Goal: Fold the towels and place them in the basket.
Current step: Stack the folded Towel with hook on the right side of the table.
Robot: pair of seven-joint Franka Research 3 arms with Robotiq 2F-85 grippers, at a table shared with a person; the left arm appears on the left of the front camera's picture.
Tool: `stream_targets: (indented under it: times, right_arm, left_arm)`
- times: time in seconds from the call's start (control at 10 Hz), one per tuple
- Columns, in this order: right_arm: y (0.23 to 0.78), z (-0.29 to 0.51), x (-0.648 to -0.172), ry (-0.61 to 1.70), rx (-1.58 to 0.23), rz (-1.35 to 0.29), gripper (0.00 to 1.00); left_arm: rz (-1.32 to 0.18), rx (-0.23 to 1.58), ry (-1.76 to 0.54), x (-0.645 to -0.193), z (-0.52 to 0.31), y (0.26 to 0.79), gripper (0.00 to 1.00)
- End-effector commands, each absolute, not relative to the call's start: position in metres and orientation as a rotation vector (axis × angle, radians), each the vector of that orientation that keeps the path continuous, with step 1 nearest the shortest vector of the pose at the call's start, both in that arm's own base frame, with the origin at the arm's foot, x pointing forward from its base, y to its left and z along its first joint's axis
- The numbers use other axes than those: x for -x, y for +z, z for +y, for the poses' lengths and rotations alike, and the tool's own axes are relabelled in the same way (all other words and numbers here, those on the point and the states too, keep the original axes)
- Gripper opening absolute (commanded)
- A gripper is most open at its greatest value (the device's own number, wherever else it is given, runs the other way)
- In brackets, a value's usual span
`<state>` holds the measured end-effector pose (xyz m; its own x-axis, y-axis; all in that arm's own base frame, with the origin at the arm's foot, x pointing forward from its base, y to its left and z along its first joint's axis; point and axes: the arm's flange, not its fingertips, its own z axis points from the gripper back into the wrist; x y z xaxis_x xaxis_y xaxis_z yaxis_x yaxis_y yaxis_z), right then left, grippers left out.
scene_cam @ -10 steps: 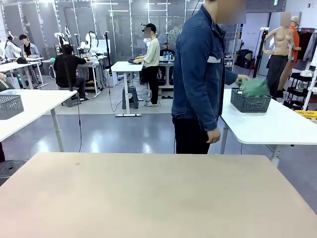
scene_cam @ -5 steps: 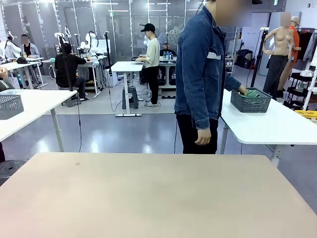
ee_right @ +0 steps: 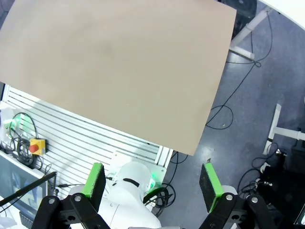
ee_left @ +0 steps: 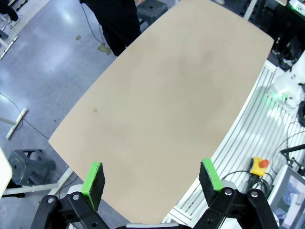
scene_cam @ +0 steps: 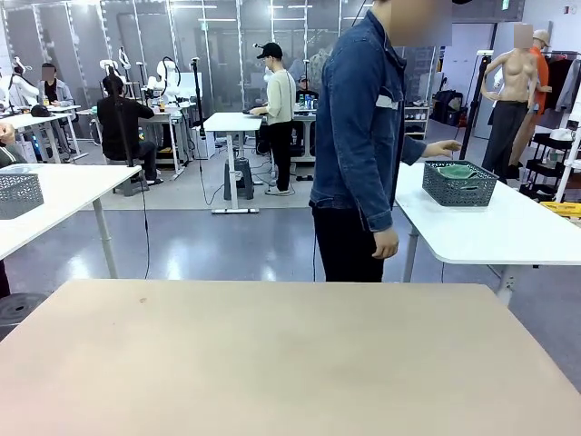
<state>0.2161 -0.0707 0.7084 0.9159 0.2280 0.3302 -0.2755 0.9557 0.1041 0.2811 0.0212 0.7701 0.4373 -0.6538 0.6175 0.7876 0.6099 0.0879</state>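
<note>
A: What are we seeing on our own table point(scene_cam: 290, 354) right now?

B: We are looking at a bare tan top. From the left wrist view, our left gripper point(ee_left: 153, 183) is hanging high above it with its green pads point(ee_left: 93, 185) spread wide apart and nothing between them. The right gripper point(ee_right: 152, 183) is doing the same, jaws released and empty, looking down over the table edge and our own white base point(ee_right: 133, 191).

A: And where are the towels?

B: We are spotting a mint-green towel point(scene_cam: 457, 171) lying inside the basket point(scene_cam: 459, 184), which is sitting on a white side table point(scene_cam: 490, 227) at about two o'clock from the middle of the front view, well apart from our table.

A: Is the person near it?

B: Yes. The person point(scene_cam: 361, 145) in a denim jacket is standing at twelve o'clock beyond our far edge, turned toward the basket, one hand point(scene_cam: 443, 147) reaching out just above its left rim, the other hand point(scene_cam: 386, 243) hanging at the side.

A: Any writing we can read?

B: We are finding none legible. A yellow box with a red button point(ee_left: 259, 165) is showing at four o'clock in the left wrist view, but its label is too small to tell.
</note>
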Motion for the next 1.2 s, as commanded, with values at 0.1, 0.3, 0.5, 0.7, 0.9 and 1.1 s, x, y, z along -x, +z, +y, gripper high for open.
stream_targets:
  times: [0.1,0.3,0.5,0.7,0.9,1.1]
  right_arm:
    - [0.7105,-0.0687,-0.2156,0.252,-0.133,-0.319,0.99]
    - [0.7105,-0.0687,-0.2156,0.252,-0.133,-0.319,0.99]
    - [0.7105,-0.0687,-0.2156,0.252,-0.133,-0.319,0.99]
    - [0.7105,-0.0687,-0.2156,0.252,-0.133,-0.319,0.99]
    - [0.7105,-0.0687,-0.2156,0.252,-0.133,-0.319,0.99]
    - [0.7105,-0.0687,-0.2156,0.252,-0.133,-0.319,0.99]
  left_arm:
    - [-0.661,0.221,-0.923,-0.2802,0.0213,0.7705,1.0]
    - [-0.661,0.221,-0.923,-0.2802,0.0213,0.7705,1.0]
    - [-0.661,0.221,-0.923,-0.2802,0.0213,0.7705,1.0]
    - [-0.661,0.221,-0.923,-0.2802,0.0213,0.7705,1.0]
    - [-0.661,0.221,-0.923,-0.2802,0.0213,0.7705,1.0]
    - [-0.661,0.221,-0.923,-0.2802,0.0213,0.7705,1.0]
